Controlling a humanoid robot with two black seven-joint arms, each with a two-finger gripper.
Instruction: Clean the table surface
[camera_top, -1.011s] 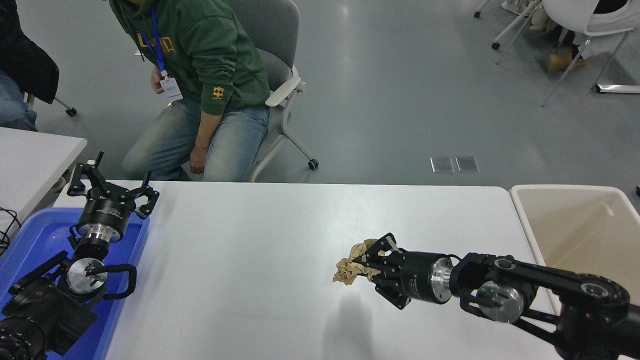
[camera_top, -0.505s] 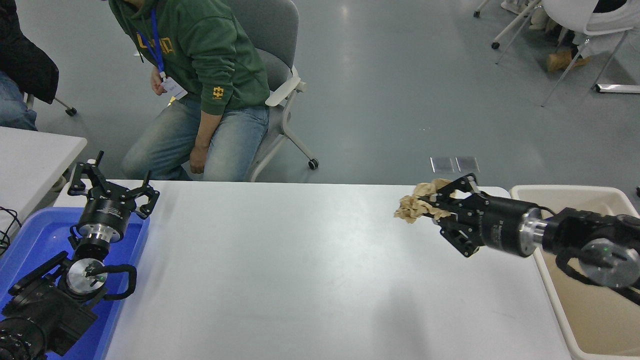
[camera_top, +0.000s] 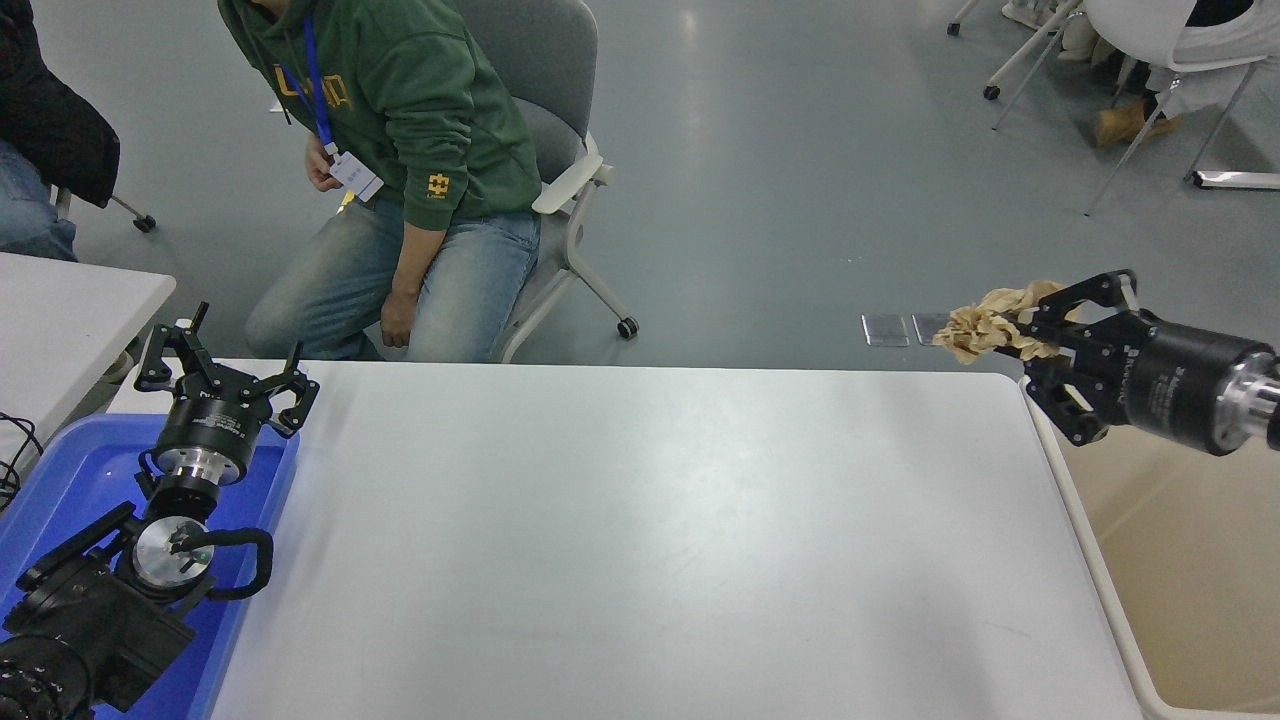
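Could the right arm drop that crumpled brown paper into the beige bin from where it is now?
Probably yes. The right gripper holds the crumpled brown paper in the air near the far corner of the beige bin, whose top is open, with nothing between them. The paper seems just outside the rim, so a short move inward looks needed.

We are showing two black arms with silver metal wrist rings; our left end effector and right end effector are wearing black linked fingers, cylindrical bodies
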